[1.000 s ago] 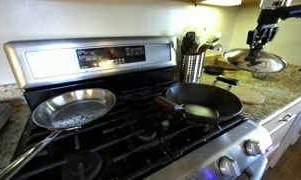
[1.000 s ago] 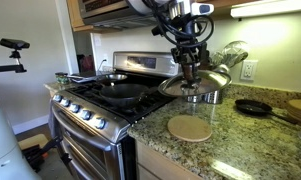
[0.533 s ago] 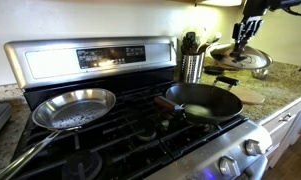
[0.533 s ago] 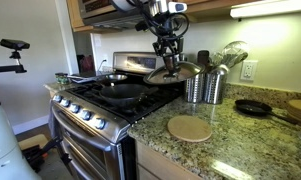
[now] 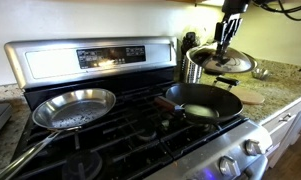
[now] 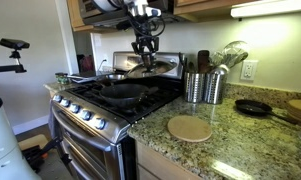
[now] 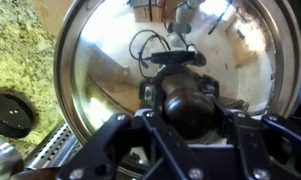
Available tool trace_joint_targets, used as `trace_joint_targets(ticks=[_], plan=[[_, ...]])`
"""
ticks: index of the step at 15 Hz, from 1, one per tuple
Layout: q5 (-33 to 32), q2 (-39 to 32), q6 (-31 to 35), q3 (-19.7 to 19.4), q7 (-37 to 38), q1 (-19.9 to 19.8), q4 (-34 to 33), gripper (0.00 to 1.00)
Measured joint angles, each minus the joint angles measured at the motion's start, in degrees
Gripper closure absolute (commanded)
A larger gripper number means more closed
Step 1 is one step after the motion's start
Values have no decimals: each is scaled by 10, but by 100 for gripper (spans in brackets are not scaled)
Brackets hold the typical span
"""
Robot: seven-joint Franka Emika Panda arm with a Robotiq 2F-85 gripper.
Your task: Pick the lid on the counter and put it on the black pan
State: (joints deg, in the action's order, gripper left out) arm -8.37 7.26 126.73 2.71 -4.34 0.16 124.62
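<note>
Lid [image 5: 222, 63]: we logged its knob [image 7: 188, 105] clamped by the gripper [image 5: 224, 50], lid level, hanging in the air off the counter [image 5: 282, 82]. Step, in our judgement: transfer. Black pan [image 5: 203, 101] sat empty on the stove, lower and nearer the front. Next move calls for centring rim over pan, then lowering.

In an exterior view, the gripper [image 5: 226, 47] is gripping the lid [image 5: 236, 65] from above, holding it aloft at one o'clock from the black pan [image 5: 203, 100]; a silver pan [image 5: 75, 108] is sitting at nine o'clock.
</note>
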Motion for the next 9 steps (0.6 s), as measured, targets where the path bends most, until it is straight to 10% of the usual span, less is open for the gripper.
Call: trace_joint_targets(ticks=[9], plan=[[41,-53,12,40,-85,53,6,81]])
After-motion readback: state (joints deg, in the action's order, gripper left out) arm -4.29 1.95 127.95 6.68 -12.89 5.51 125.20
